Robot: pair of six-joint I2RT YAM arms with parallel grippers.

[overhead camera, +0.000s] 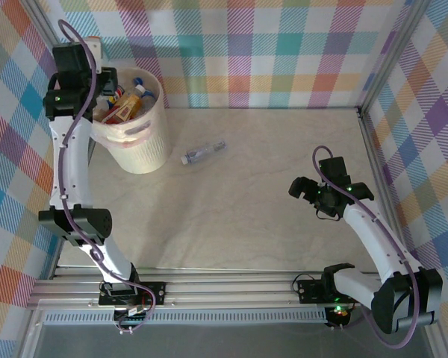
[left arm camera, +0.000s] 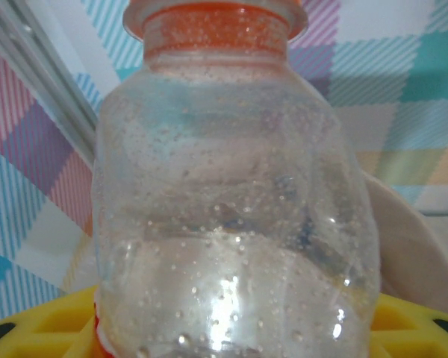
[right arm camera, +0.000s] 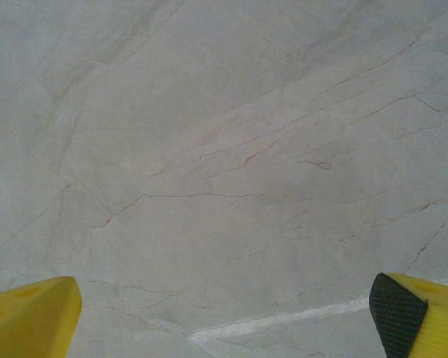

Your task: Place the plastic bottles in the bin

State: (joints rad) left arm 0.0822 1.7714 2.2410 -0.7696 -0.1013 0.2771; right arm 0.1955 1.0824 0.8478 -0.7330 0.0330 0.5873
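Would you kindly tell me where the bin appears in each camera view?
Top external: bin at upper left.
Left wrist: its rim curves at right, behind the held bottle.
Right wrist: faces the table.
Shared landmark: checked wall, top and left wrist.

The whitish bin (overhead camera: 142,145) stands upright at far left, several colourful bottles (overhead camera: 123,104) piled inside; one clear bottle (overhead camera: 203,152) lies on its side near it, to the right; an orange-capped bottle (left arm camera: 231,224) — clear, droplet-beaded — is held in the left gripper just before the bin's rim.

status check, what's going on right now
Left gripper shut on orange-capped bottle over bin. Right gripper open. One loose bottle on table. Nothing blocking.
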